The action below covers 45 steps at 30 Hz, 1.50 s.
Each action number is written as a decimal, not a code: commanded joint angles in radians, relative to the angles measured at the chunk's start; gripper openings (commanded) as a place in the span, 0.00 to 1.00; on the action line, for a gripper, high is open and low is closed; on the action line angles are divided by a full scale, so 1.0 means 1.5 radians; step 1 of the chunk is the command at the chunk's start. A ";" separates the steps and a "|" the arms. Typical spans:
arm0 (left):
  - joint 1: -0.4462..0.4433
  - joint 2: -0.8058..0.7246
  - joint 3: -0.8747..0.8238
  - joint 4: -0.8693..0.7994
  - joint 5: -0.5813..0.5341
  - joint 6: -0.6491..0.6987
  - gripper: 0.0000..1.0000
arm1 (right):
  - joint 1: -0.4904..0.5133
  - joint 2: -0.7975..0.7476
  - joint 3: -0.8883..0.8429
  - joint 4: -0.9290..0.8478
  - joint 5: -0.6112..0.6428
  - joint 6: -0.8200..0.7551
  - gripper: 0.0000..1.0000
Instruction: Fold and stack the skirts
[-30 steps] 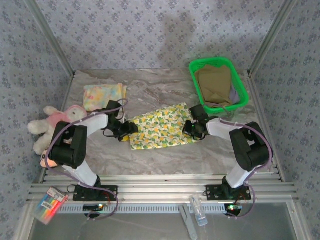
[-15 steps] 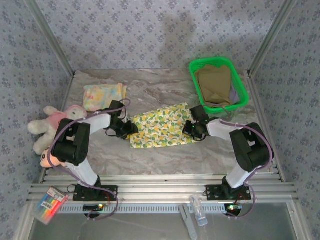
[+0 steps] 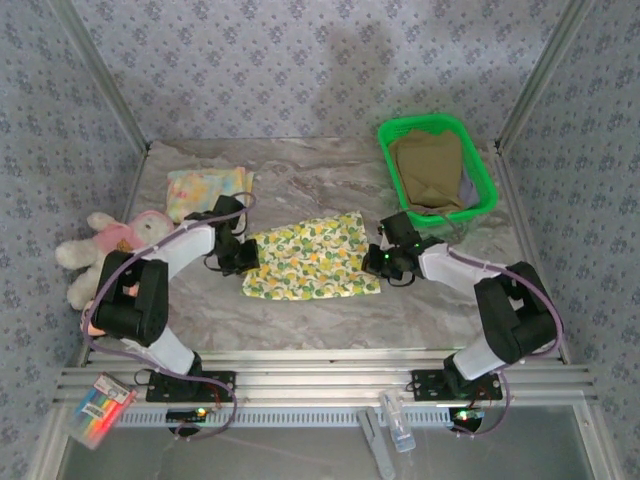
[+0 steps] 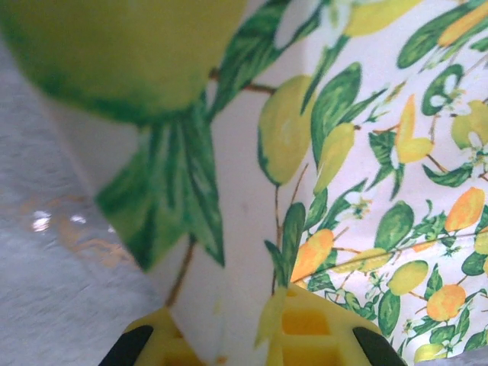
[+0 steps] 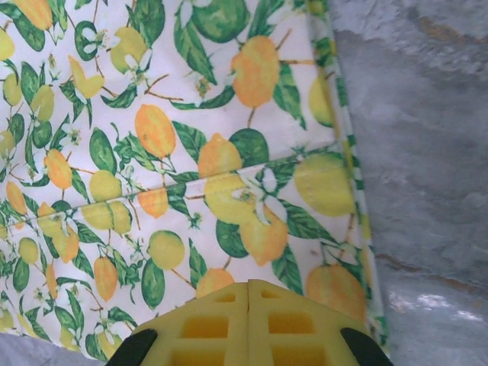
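The white-yellow floral skirt (image 3: 312,258) lies spread on the middle of the marble table (image 3: 310,180). My left gripper (image 3: 243,257) is at its left edge, shut on a raised fold of that skirt (image 4: 396,152), with white cloth pinched between the pads (image 4: 232,324). At the skirt's right edge my right gripper (image 3: 386,262) has its pads pressed together (image 5: 249,288) above the flat floral cloth (image 5: 152,114), nothing visible between them. The pale yellow pastel skirt (image 3: 207,190) lies folded at the back left. The olive-khaki skirt (image 3: 428,168) and a bit of lavender skirt (image 3: 468,188) sit in the green basket (image 3: 482,165).
A pink plush toy (image 3: 105,250) lies at the table's left edge beside the left arm. A pack of markers (image 3: 100,405) rests at the near left on the frame rails. Bare marble stretches in front of the floral skirt.
The floral skirt has shifted left and slightly away from the right gripper, drawn by the left gripper. The left arm swung left; the right arm's elbow moved right.
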<state>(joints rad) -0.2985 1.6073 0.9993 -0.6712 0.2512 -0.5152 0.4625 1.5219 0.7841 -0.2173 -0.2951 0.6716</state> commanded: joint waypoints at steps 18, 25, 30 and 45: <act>-0.242 0.152 0.351 -0.348 -0.261 -0.106 0.02 | 0.082 0.165 0.030 -0.054 0.043 0.064 0.00; -0.308 0.302 0.537 -0.366 -0.238 -0.110 0.05 | 0.083 0.167 0.016 -0.043 0.040 0.071 0.00; -0.331 0.368 0.630 -0.368 -0.201 -0.102 0.08 | 0.083 0.174 0.010 -0.047 0.038 0.070 0.00; -0.363 0.458 0.726 -0.343 -0.117 -0.095 0.12 | 0.086 0.189 -0.003 -0.042 0.047 0.087 0.00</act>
<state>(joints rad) -0.8349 2.2692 2.0506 -1.1976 0.0345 -0.6563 0.5785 1.7176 0.8516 -0.1337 -0.3111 0.7868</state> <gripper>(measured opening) 0.122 0.050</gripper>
